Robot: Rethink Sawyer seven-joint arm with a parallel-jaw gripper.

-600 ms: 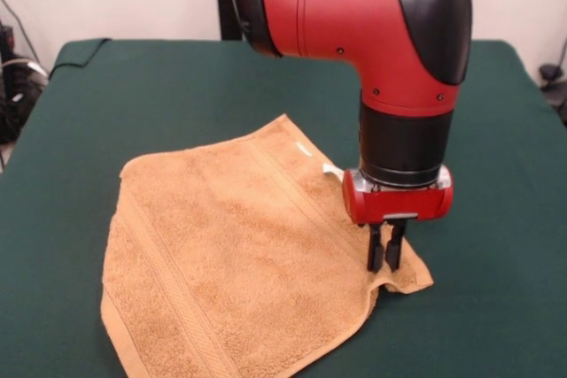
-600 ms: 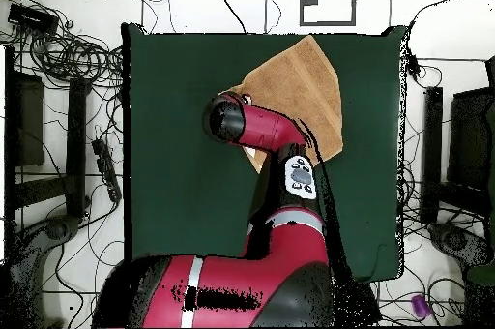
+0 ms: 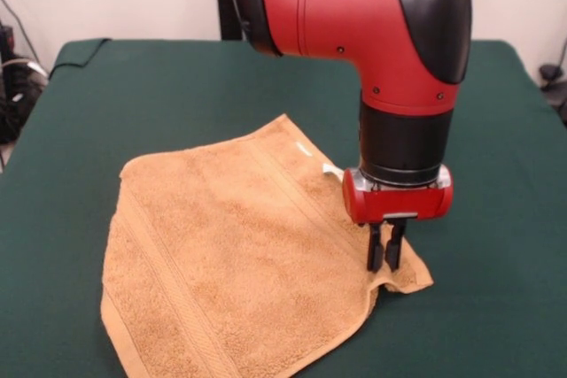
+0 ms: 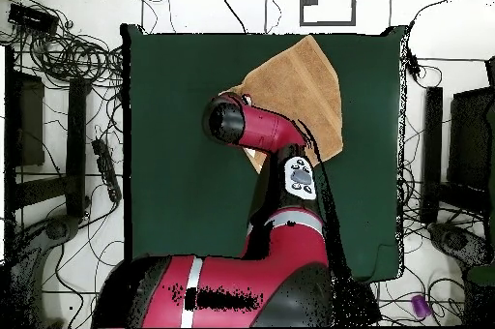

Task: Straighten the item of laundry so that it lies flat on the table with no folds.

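Observation:
The tan-orange terry towel (image 3: 221, 263) lies spread on the dark green table (image 3: 133, 95), with woven border bands and a small white tag (image 3: 331, 170) at its far edge. Its right corner is bunched and slightly raised. My gripper (image 3: 385, 263) stands upright over that right corner, fingers (image 3: 376, 254) close together and pinching the towel's edge. In the overhead view the towel (image 4: 305, 93) lies at the table's (image 4: 174, 151) top middle, and my arm hides the gripper and the towel's lower-left corner.
The red and black arm (image 3: 372, 24) reaches down from the top. Cables and equipment (image 4: 68, 64) lie on the floor around the table. A green fabric flap (image 3: 80, 50) hangs at the far left table corner.

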